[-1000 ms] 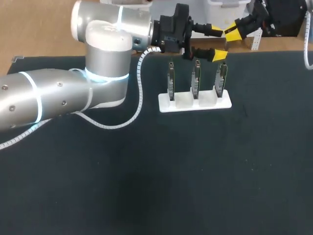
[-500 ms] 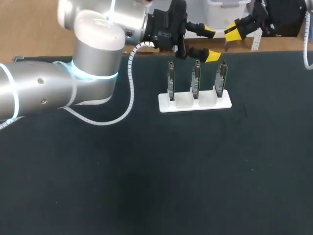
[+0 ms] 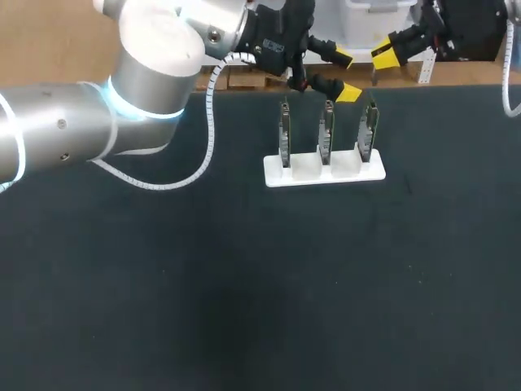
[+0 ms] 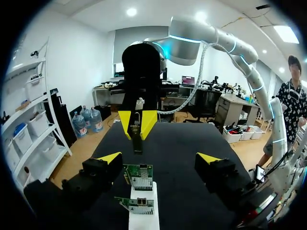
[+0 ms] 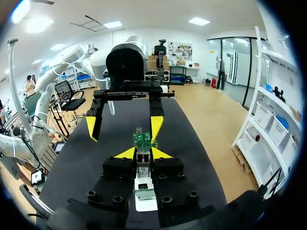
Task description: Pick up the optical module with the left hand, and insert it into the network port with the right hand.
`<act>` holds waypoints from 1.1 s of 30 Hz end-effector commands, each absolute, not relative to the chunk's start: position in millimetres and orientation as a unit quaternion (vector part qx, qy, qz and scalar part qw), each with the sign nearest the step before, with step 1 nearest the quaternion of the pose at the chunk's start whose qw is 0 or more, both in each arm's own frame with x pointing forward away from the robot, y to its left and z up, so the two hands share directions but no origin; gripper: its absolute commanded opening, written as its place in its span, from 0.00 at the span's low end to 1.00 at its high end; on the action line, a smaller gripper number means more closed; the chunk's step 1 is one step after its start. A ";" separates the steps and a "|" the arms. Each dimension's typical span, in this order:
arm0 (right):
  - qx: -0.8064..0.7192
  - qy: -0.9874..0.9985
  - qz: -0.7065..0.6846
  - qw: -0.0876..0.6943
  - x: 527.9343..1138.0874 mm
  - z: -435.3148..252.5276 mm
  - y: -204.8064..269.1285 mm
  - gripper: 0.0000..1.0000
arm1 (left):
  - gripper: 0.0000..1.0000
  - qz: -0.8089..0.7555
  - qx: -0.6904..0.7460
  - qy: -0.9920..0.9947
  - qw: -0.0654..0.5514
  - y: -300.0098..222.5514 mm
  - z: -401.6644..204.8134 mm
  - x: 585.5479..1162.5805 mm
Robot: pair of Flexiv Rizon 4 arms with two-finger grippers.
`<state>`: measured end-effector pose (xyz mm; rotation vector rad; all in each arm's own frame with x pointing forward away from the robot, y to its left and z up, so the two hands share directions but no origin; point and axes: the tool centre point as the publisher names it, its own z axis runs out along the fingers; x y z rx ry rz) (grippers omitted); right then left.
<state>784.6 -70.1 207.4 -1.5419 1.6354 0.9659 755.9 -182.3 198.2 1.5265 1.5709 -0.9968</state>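
Observation:
A white holder (image 3: 324,169) carries three upright network cards (image 3: 326,130) at the table's far side. My left gripper (image 3: 345,75) hangs open just above and behind the cards, nothing between its fingers. In the left wrist view the left gripper (image 4: 159,158) straddles the cards (image 4: 139,175) without touching them. My right gripper (image 3: 389,53) is beyond the table's far edge, shut on the small dark optical module (image 4: 136,139). In the right wrist view the module (image 5: 143,159) sits between the right gripper's (image 5: 144,153) yellow tips, pointing at a green card (image 5: 142,140).
My left arm (image 3: 89,122) spans the table's far left, with its white cable (image 3: 207,138) looping down beside it. The dark table (image 3: 260,293) stretches toward the near edge in front of the holder.
My left gripper has drawn back to the left, away from the right gripper, and its arm has swung left. The right gripper and the module have stayed put.

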 end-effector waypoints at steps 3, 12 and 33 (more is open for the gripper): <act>-0.594 0.627 0.374 0.337 788.1 206.7 -69.4 0.00 | 1.00 -0.376 0.600 0.623 0.333 -184.3 195.0 763.9; -0.596 0.628 0.371 0.335 789.1 206.6 -71.8 0.00 | 1.00 -0.370 0.606 0.631 0.313 -190.3 184.7 770.0; -0.600 0.630 0.368 0.327 789.9 205.6 -75.3 0.00 | 1.00 -0.368 0.602 0.642 0.299 -193.4 171.1 770.7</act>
